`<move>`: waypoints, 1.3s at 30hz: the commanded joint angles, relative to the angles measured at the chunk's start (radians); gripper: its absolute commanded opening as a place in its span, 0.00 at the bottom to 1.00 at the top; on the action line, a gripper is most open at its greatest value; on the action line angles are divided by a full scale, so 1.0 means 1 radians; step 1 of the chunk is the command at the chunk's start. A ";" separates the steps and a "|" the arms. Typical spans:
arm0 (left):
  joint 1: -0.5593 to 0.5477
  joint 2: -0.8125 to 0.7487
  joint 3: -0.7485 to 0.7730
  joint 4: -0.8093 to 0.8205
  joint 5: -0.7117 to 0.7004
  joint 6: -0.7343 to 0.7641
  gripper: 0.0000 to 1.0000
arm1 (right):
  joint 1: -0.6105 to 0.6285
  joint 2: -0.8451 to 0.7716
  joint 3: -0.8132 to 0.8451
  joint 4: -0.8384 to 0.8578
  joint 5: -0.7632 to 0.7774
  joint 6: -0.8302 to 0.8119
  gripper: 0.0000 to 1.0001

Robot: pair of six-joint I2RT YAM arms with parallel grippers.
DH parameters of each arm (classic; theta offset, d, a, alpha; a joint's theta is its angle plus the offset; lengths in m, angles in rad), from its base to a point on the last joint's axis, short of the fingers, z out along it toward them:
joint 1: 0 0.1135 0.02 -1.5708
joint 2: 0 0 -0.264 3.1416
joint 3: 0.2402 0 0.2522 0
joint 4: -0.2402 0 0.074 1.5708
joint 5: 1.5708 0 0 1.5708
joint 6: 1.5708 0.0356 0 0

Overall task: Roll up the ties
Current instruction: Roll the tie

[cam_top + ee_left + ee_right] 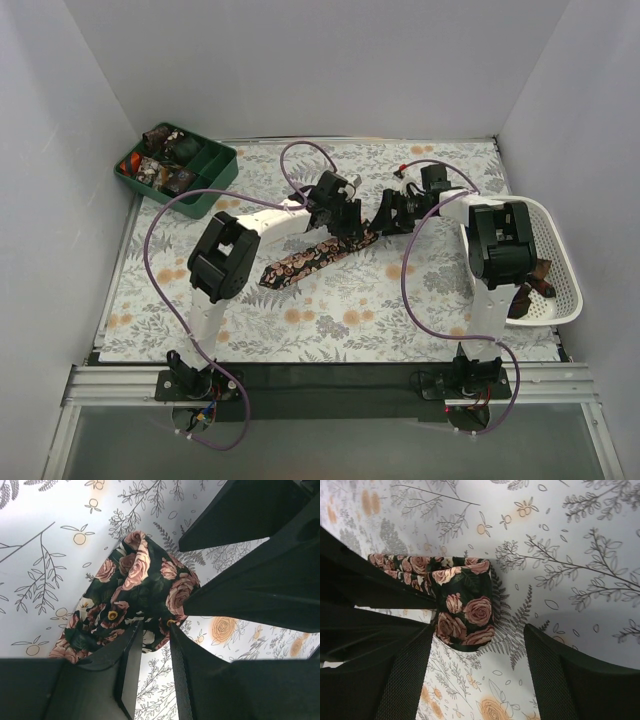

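Green plastic at the far left: a divided tray (pixel 208 203) holding coiled ties (pixel 160 172). Right of it the rose-printed tie (pixel 300 262) lies on the surface, its long axis running near-left to far-right, the far-right end folded over. Left fingers (pixel 125 655) sit nearly together, a small gap between them, at that fold. Right fingers (pixel 560 670) stand wide apart, astride it. White basket (pixel 566 300) waits at the right, well apart.
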 commanded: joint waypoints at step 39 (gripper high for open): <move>0.102 -0.421 -0.651 0.017 -0.068 0.185 0.38 | 0.098 -0.125 0.078 -0.120 0.273 -0.065 0.01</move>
